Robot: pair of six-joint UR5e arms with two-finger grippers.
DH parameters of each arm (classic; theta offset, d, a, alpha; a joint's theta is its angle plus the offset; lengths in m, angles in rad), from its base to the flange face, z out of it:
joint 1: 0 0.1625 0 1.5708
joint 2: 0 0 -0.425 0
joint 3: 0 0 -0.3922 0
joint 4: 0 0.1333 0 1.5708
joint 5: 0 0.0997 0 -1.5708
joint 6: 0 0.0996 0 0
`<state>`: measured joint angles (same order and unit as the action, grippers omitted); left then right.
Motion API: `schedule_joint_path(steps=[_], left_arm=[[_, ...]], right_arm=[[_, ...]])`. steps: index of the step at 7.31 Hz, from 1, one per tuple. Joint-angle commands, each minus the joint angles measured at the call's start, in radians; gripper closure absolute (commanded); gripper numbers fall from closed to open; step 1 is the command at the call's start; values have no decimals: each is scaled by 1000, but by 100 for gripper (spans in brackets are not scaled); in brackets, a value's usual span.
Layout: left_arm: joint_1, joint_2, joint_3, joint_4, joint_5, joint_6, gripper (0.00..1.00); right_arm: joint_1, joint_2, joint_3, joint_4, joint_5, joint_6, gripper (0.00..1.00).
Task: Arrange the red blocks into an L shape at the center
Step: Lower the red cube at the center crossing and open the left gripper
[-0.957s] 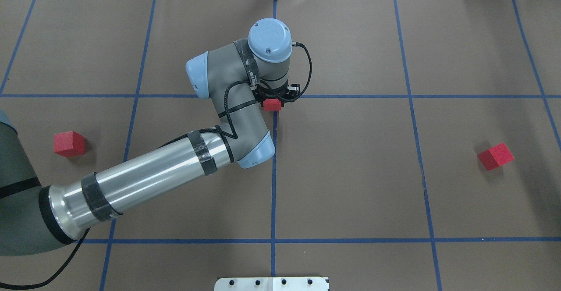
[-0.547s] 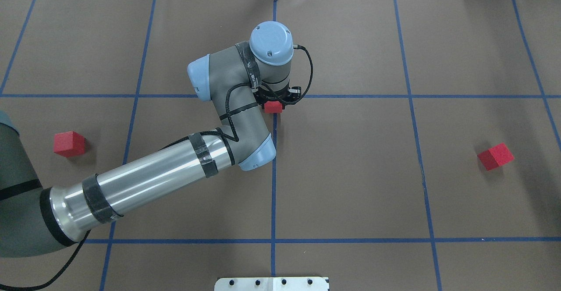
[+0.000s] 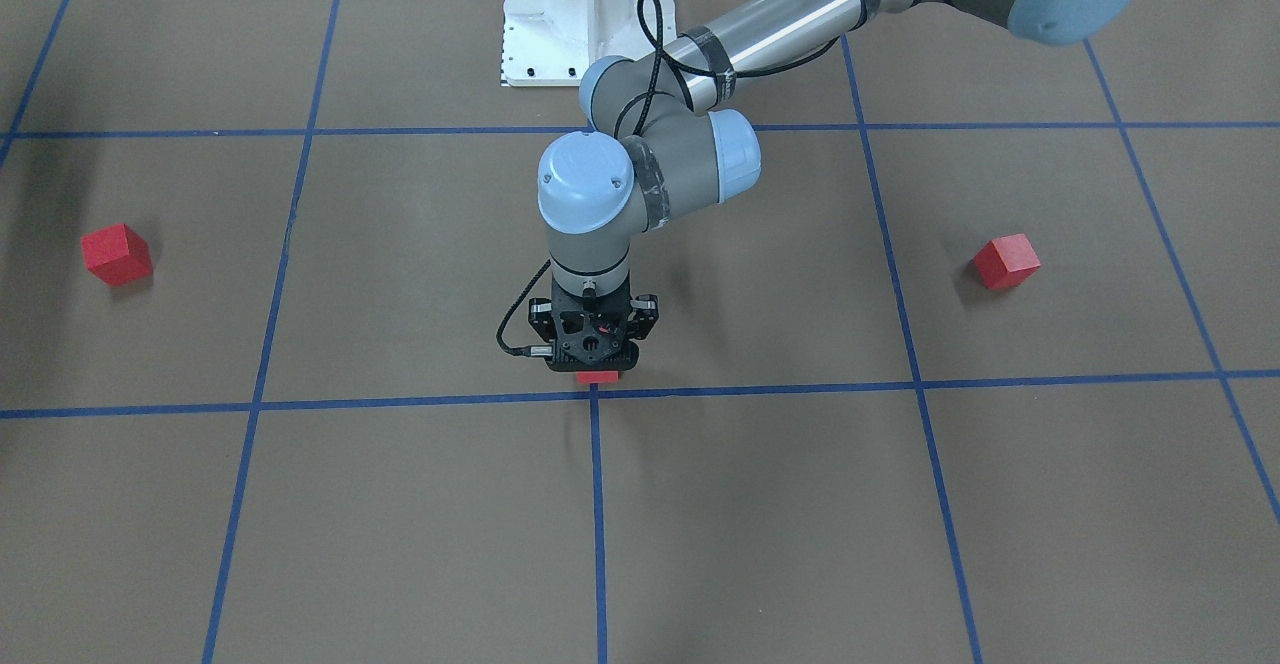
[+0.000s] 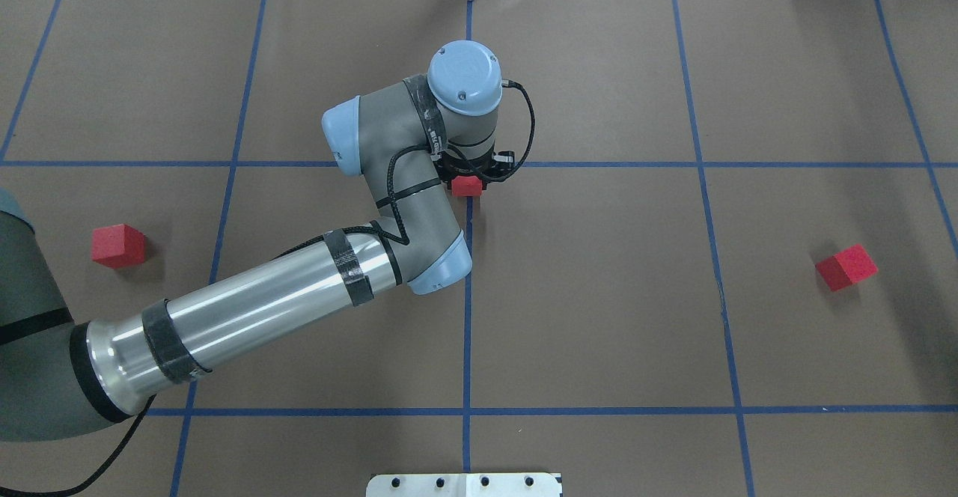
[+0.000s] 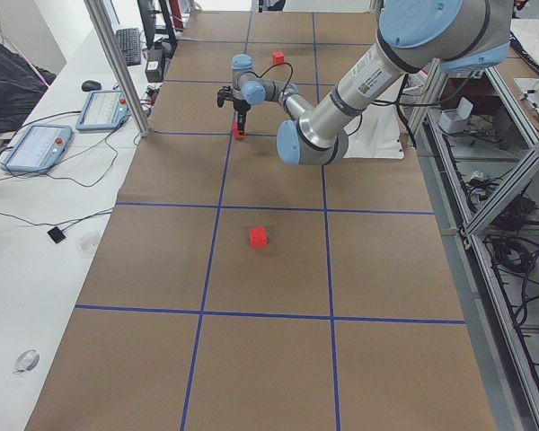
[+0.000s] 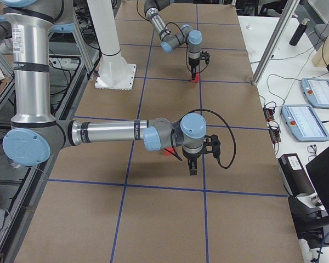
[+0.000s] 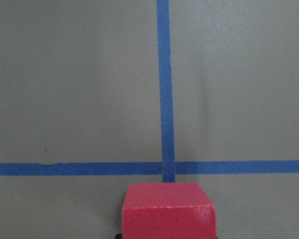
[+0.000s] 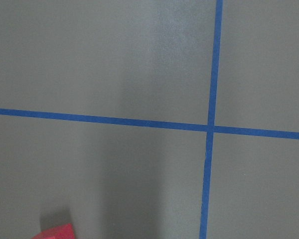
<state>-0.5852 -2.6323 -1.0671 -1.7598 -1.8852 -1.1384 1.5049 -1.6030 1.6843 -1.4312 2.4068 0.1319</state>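
My left gripper [image 4: 470, 175] is shut on a red block [image 4: 466, 186] and points straight down at the center crossing [image 3: 595, 391]. In the left wrist view the block [image 7: 168, 209] sits just on my side of the crossing [image 7: 163, 168]. In the front view it [image 3: 597, 376] shows under the gripper [image 3: 592, 344], close to the paper. A second red block [image 4: 117, 246] lies far left, a third [image 4: 846, 266] far right. My right gripper [image 6: 192, 164] shows only in the exterior right view, near the third block [image 6: 165, 152]; I cannot tell its state.
The white robot base plate [image 4: 464, 484] is at the near table edge. The right wrist view shows another tape crossing [image 8: 209, 128] and a red block corner [image 8: 55, 232]. A side desk holds tablets [image 5: 36, 148]. Frame posts [image 6: 274, 41] stand at the table's far edge.
The left wrist has drifted slightly right. The held red block has shifted a little toward me in the overhead view. The other two blocks have not moved.
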Motion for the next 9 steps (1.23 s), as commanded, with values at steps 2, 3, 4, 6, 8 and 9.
schedule_joint_path(steps=[2, 3, 4, 6, 8, 9], left_arm=[[1, 0, 1, -1, 0, -1, 61], [1, 2, 1, -16, 0, 2, 44], [4, 2, 3, -21, 0, 2, 34], [4, 2, 3, -21, 0, 3, 30], [2, 2, 1, -21, 0, 3, 17], [-1, 2, -10, -17, 2, 2, 0]], right_arm=[[0, 0, -2, 0, 0, 0, 1], [0, 0, -3, 0, 0, 0, 1], [0, 2, 0, 0, 5, 0, 1], [0, 3, -2, 0, 15, -2, 1], [0, 5, -3, 0, 15, 0, 1], [0, 5, 0, 2, 23, -1, 1]])
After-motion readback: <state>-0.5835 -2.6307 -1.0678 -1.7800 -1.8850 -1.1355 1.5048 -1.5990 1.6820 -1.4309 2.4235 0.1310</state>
